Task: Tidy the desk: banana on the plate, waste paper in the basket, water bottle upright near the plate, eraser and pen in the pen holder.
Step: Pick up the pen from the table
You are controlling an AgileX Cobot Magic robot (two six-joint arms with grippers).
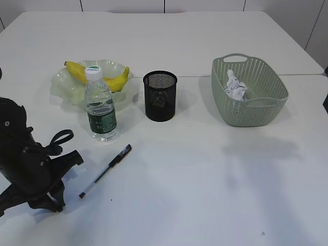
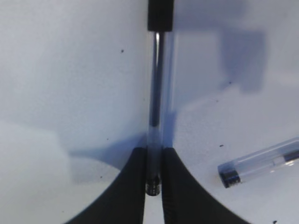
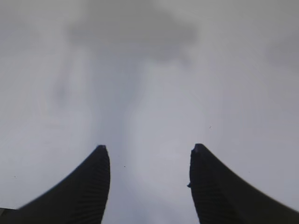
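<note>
Left gripper [image 2: 154, 179] is sitting low on the desk [image 1: 215, 184] at the near left, jaws pinched narrow onto the pen [image 1: 105, 170] right at its near end. In the left wrist view the fingers [image 2: 133, 186] are pressing either side of the clear barrel's last bit, so the hold is at the very end, not the middle.

Risks as I'm reading them:
- End grip on a long thin pen: it is likely swinging or drooping on lift, maybe rotating between the pads.
- Smooth round barrel against narrow jaws: it could be squirting out as pressure builds.
- Pen holder [image 1: 160, 96] has a small mouth; a drooping pen is clipping the rim or tipping the cup.
- Water bottle [image 1: 101, 105] is standing just beyond a second pen's far end, so a careless swing is knocking it over.

Second pen's axis: lying flat, running diagonally from near left to far right, dark grip section pointing far right towards the bottle, clear end near left beside the jaws.

The end of the second pen is lying near the gripper in the left wrist view.

Right gripper [image 3: 148, 184] is hanging over bare desk, jaws apart, holding nothing.

Banana [image 1: 97, 77] is on the plate [image 1: 64, 84], waste paper [image 1: 236, 87] in the basket [image 1: 256, 102]. Eraser isn't visible.
</note>
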